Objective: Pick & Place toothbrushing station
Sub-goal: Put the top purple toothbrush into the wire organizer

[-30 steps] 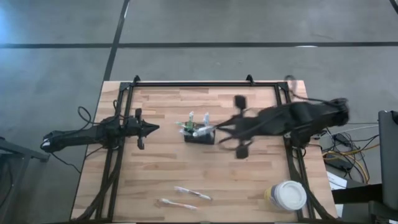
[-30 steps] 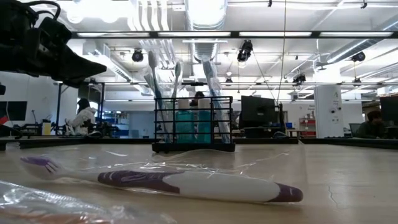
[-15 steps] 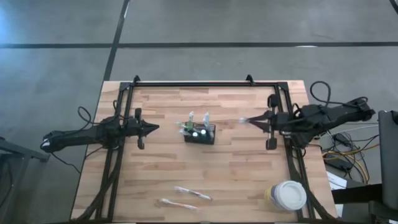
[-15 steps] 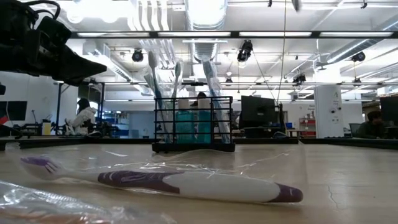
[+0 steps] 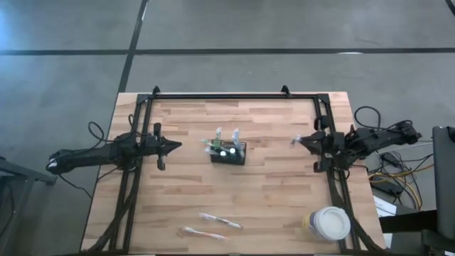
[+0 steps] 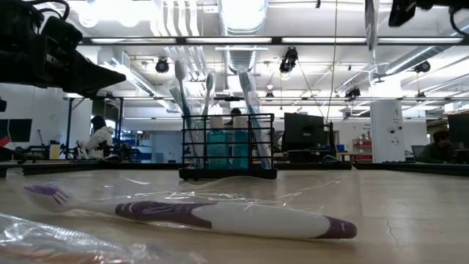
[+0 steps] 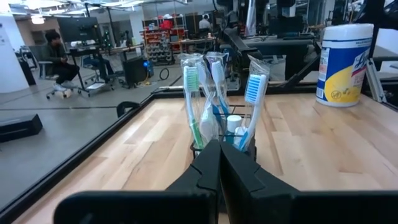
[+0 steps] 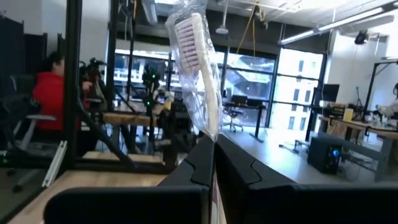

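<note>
— What has moved since a second ago?

— Only the right arm. It reached out over the middle of the table point(image 5: 192, 199) beside the caddy point(image 5: 228, 153) then, and now it is pulled back to the right edge, folded over the frame rail there. The left arm and the things on the table lie as they did.

— Take me across, left to right.

— At the left edge the left claw point(image 5: 175, 146) hangs with its tip aimed at the caddy, well apart from it. Its fingers point(image 7: 208, 163) are pressed together with nothing between them.

— And the caddy itself?

— It stands upright near the table's centre, a little toward the far side: a small black wire rack holding several wrapped toothbrushes point(image 7: 252, 102) that stick up out of its open top, with teal showing through the mesh in the low view point(image 6: 228, 149).

— Anything nearer the front?

— Two more wrapped toothbrushes point(image 5: 219, 221) lie flat near the front edge, apart from the caddy. One with a purple and white handle point(image 6: 198, 215) fills the foreground of the low view.

— The right side?

— The right claw point(image 5: 301, 140) sits at the right edge, closed on a wrapped toothbrush point(image 8: 198, 65) with a pink-bristled head that stands up from its fingertips. A white round tub point(image 5: 327, 224) with a yellow label stands at the front right corner.
</note>
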`<action>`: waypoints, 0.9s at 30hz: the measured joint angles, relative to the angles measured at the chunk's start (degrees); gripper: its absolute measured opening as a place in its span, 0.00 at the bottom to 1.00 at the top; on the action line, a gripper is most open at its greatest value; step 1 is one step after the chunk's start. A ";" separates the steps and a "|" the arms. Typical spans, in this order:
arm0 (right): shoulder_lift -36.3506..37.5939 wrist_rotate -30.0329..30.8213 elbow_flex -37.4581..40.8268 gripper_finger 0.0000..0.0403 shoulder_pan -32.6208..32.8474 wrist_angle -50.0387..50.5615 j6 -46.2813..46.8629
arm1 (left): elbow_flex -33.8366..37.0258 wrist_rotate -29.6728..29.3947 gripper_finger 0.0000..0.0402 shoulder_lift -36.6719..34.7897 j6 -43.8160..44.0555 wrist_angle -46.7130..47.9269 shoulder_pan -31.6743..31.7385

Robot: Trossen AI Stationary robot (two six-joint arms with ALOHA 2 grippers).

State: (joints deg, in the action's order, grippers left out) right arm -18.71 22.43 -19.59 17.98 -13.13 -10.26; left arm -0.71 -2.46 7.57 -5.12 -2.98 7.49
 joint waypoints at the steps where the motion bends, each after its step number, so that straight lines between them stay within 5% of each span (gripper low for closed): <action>1: 1.05 -0.02 1.62 0.02 0.00 -0.84 0.00 | 0.00 0.00 0.02 -0.02 -0.47 -0.02 0.00; 27: 14.25 1.14 18.44 0.02 0.00 -12.37 -1.33 | 0.04 -0.24 0.02 -0.02 -1.01 0.02 -0.04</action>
State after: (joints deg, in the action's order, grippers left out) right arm -4.47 23.57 -1.15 17.98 -25.50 -11.60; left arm -0.67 -2.70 7.55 -6.13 -2.96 7.44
